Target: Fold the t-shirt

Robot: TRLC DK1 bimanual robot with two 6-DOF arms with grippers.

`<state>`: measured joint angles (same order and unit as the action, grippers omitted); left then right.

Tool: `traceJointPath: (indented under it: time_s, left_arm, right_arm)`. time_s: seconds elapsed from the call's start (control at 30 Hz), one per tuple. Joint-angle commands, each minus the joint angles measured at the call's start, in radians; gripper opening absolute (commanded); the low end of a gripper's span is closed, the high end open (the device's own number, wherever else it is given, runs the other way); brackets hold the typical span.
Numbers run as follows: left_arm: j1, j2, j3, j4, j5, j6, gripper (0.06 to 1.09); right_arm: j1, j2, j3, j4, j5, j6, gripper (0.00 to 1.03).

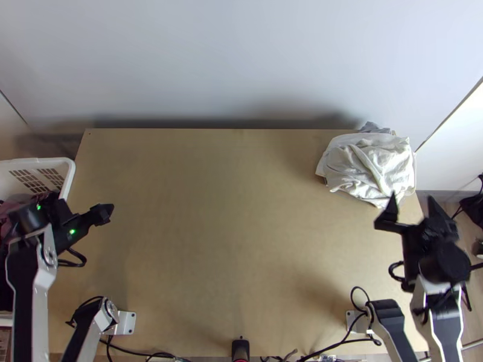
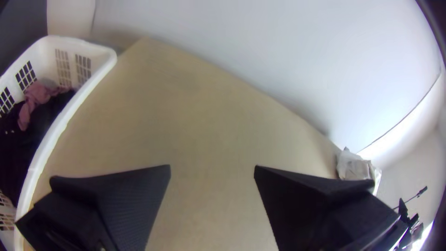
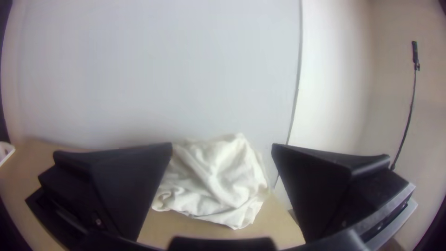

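In the top view a white cloth point(image 1: 371, 166) lies bunched at the table's far right corner, with a bit of grey cloth point(image 1: 373, 127) behind it. My right gripper point(image 1: 412, 208) stands open just nearer than the white cloth, apart from it. The right wrist view has the white cloth point(image 3: 216, 181) beyond the spread fingers of my right gripper point(image 3: 221, 148). My left gripper point(image 1: 107, 212) is over the table's left side; in the left wrist view my left gripper point(image 2: 212, 169) is open, with bare table between its fingers.
A white basket point(image 1: 67, 175) holding dark and pink clothes stands at the table's left edge, beside the left arm. The wooden table point(image 1: 229, 229) lies bare between the two arms. A pale wall point(image 1: 241, 60) rises behind its far edge.
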<state>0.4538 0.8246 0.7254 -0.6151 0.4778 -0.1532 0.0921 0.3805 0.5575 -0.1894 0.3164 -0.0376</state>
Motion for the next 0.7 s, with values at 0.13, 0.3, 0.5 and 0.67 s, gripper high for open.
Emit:
traceJointPath:
  time_s: [0.13,0.3,0.5,0.67]
  left_arm:
    - [0.003,-0.429,-0.222,0.295,-0.01,-0.22,0.99]
    - [0.0,-0.628,-0.251,0.313,-0.105,-0.261,1.02]
    - [0.002,-0.829,-0.495,0.525,-0.163,-0.321,1.04]
    - [-0.041,-0.826,-0.587,0.612,-0.163,-0.324,1.04]
  right_arm:
    - [-0.098,-0.371,-0.183,0.093,0.056,0.088,0.98]
    - [-0.118,-0.384,-0.291,0.231,0.059,0.117,0.98]
    - [0.049,-0.361,-0.458,0.499,0.056,0.045,0.98]
    - [0.11,-0.374,-0.459,0.404,0.059,0.054,0.98]
